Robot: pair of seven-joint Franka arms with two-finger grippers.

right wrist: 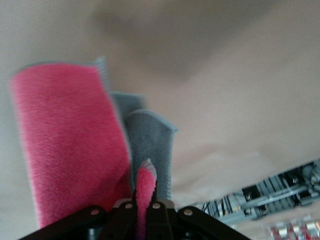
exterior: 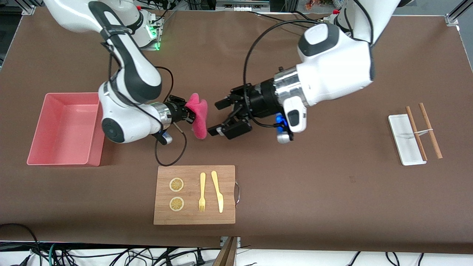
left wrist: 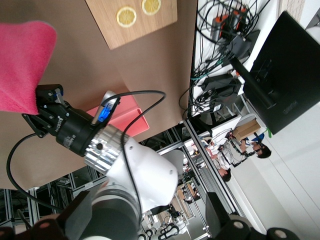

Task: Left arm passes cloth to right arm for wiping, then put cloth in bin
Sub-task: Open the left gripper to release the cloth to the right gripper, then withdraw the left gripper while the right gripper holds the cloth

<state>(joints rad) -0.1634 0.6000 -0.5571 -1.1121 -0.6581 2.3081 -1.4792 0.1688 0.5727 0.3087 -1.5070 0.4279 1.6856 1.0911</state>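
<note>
The magenta-pink cloth (exterior: 198, 114) hangs in the air over the brown table, between the two hands. My right gripper (exterior: 189, 112) is shut on a fold of the cloth (right wrist: 70, 140), pinched between its jaws (right wrist: 144, 202), with the grey reverse side showing. My left gripper (exterior: 215, 118) stands open just beside the cloth, its fingers spread wide and nothing between them. The left wrist view shows the cloth (left wrist: 22, 65) held by the right gripper (left wrist: 42, 107). The light-pink bin (exterior: 37, 147) sits on the table at the right arm's end, with nothing in it.
A wooden cutting board (exterior: 194, 173) with two lemon slices, a fork and a knife lies nearer the front camera than the hands. A small white tray (exterior: 399, 129) with two chopsticks lies toward the left arm's end. A black cable (exterior: 173, 160) loops under the right wrist.
</note>
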